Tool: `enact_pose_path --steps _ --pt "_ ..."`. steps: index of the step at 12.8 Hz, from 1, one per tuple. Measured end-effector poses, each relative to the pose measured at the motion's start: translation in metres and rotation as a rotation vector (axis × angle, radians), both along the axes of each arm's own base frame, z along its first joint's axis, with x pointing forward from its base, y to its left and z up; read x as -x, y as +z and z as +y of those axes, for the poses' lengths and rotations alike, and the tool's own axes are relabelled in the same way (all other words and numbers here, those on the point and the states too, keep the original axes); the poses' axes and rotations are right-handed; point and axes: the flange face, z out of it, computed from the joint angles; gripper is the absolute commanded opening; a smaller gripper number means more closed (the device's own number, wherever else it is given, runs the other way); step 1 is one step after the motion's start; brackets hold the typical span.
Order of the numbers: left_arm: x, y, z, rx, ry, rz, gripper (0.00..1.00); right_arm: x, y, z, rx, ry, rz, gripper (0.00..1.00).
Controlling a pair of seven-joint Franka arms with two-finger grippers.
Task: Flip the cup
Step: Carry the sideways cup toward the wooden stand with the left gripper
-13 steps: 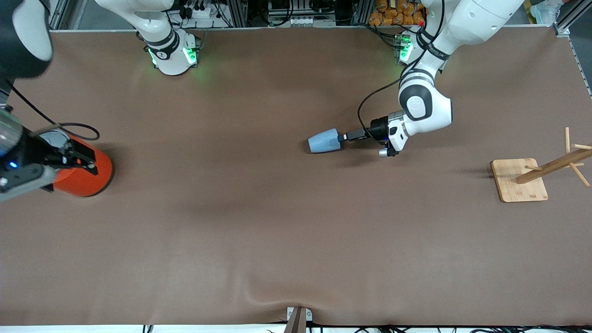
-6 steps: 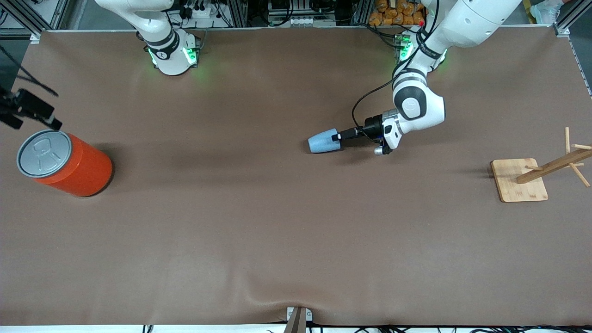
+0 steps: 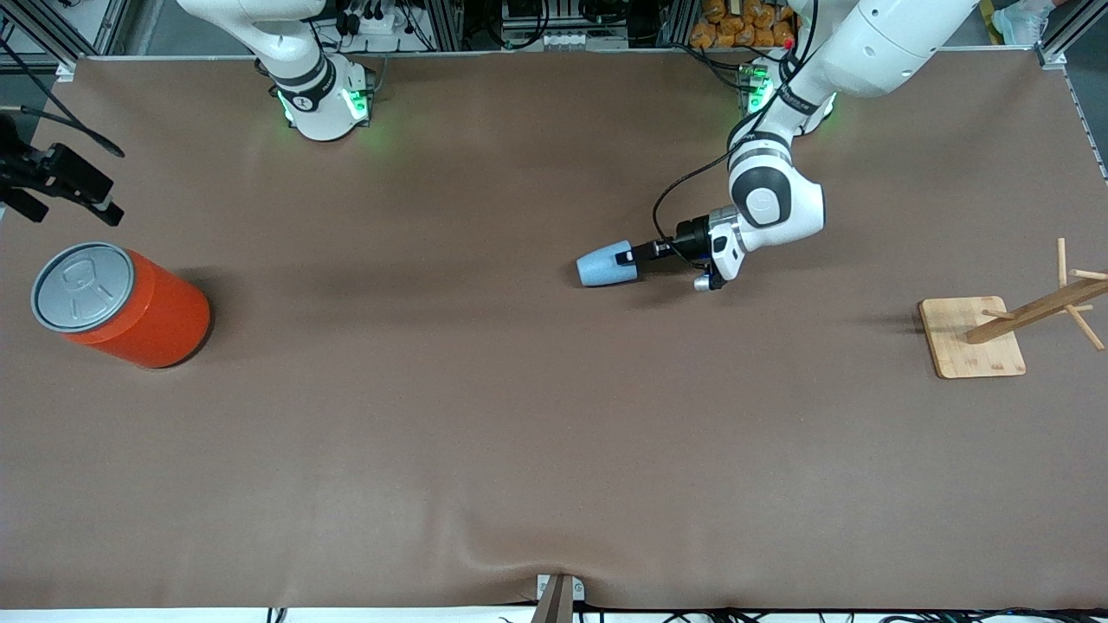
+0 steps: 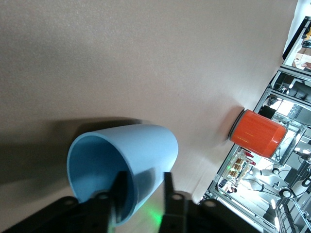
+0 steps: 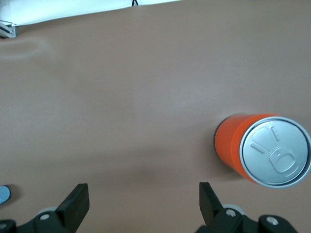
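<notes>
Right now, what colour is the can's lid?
Grey, on the orange can; the right wrist view shows it best.

Orange can with grey pull-tab lid stands upright near the right arm's end of my table. Wooden peg rack on its square base sits near the left arm's end. The two are well apart.

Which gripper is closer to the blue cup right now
Left. The left gripper has its fingers straddling the cup wall at the rim; the right gripper hangs open near the orange can.
</notes>
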Motion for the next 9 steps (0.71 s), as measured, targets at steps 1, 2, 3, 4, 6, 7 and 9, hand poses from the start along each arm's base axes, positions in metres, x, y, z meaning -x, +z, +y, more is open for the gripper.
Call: enact_pose_path --steps 1,2,3,4,6,7,9 --pt "-0.003 0.002 -0.001 0.003 0.003 -0.006 0.0 -0.003 0.004 0.0 0.002 0.0 -0.009 1.0" --pt "-0.011 0.008 -0.004 0.018 0.009 -0.023 0.0 -0.004 0.008 0.0 0.003 0.0 -0.018 1.0" --pt "-0.02 0.015 -0.005 0.02 0.017 -0.045 0.0 -0.006 0.012 0.0 0.003 0.0 -0.025 1.0" --pt "-0.032 0.024 -0.005 0.022 0.028 -0.072 0.0 -0.007 0.015 -0.001 0.003 0.0 -0.024 1.0" --pt "-0.062 0.049 -0.007 0.037 0.06 -0.135 0.0 -0.011 0.014 -0.001 0.003 -0.001 -0.019 1.0" --pt "-0.077 0.062 -0.005 0.033 0.078 -0.171 0.0 -0.014 0.014 -0.001 0.004 0.0 -0.017 1.0" --pt "-0.108 0.082 0.013 0.013 0.089 -0.245 0.0 -0.016 0.012 0.0 0.004 0.001 -0.009 1.0"
